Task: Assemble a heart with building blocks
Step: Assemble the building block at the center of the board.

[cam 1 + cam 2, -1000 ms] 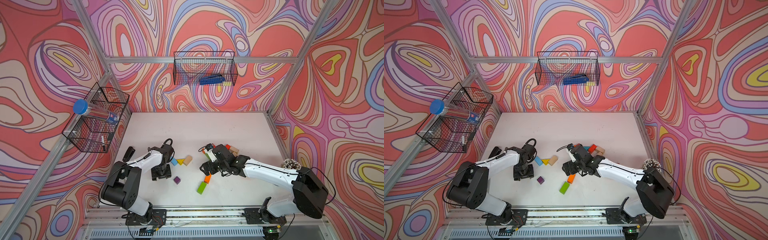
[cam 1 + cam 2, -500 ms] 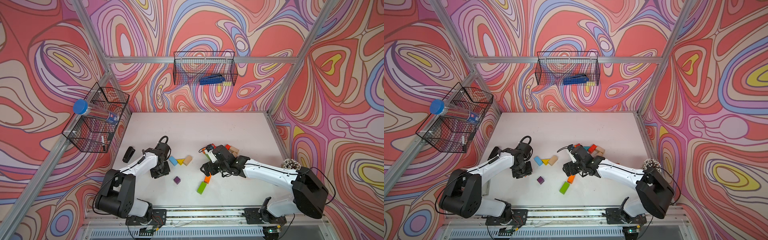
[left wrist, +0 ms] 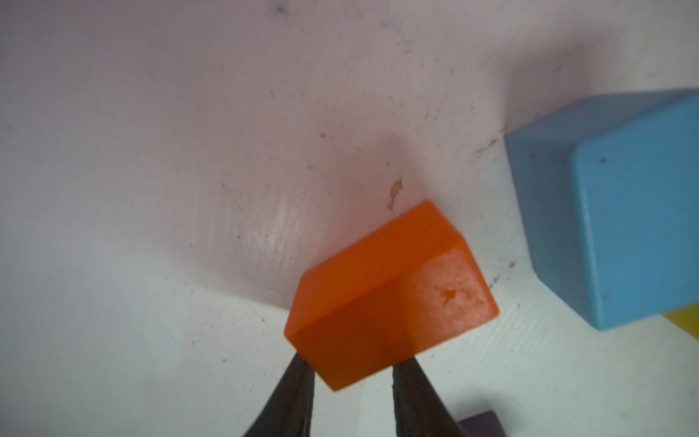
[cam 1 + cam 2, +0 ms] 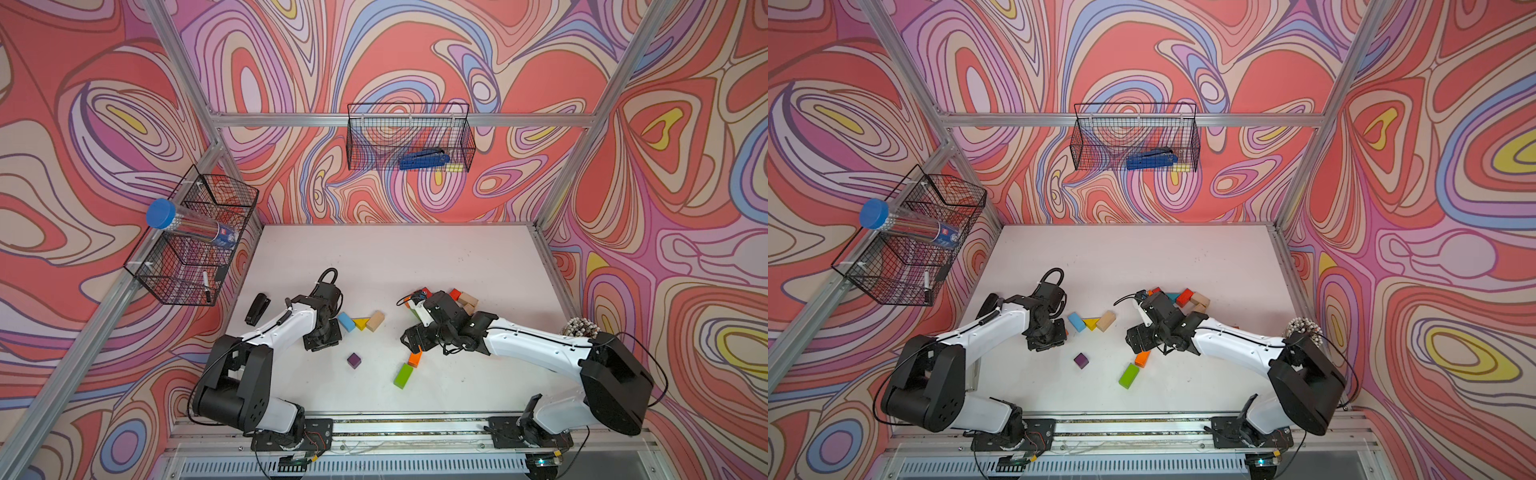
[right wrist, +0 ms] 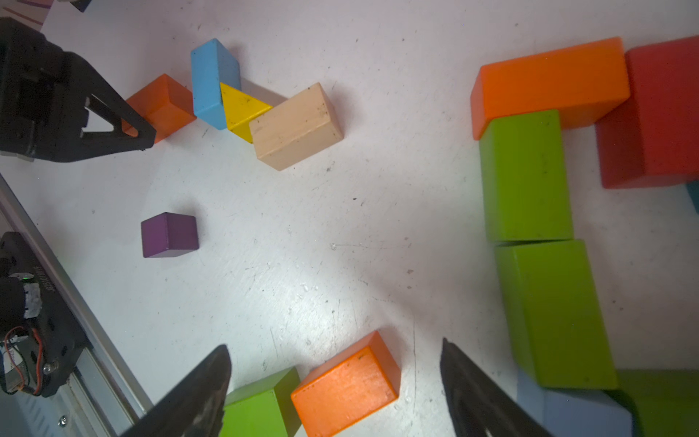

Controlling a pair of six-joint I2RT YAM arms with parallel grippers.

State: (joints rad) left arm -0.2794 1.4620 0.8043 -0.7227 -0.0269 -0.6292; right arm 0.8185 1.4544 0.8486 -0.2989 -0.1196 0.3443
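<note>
Orange cube (image 3: 389, 299), apparently pinched by left gripper (image 3: 353, 361), is flanked by one blue brick (image 3: 624, 212); right gripper (image 5: 336, 348) spread wide, empty.

**blockhead42:** so the left gripper (image 3: 353, 357) is clamped on that orange cube (image 3: 378, 287), wrist tipped down?

**yam_fan:** yep. right gripper (image 5: 334, 343) has its jaws spread wide, right arm (image 4: 532, 349) stretched out low and reaching inward.
</note>
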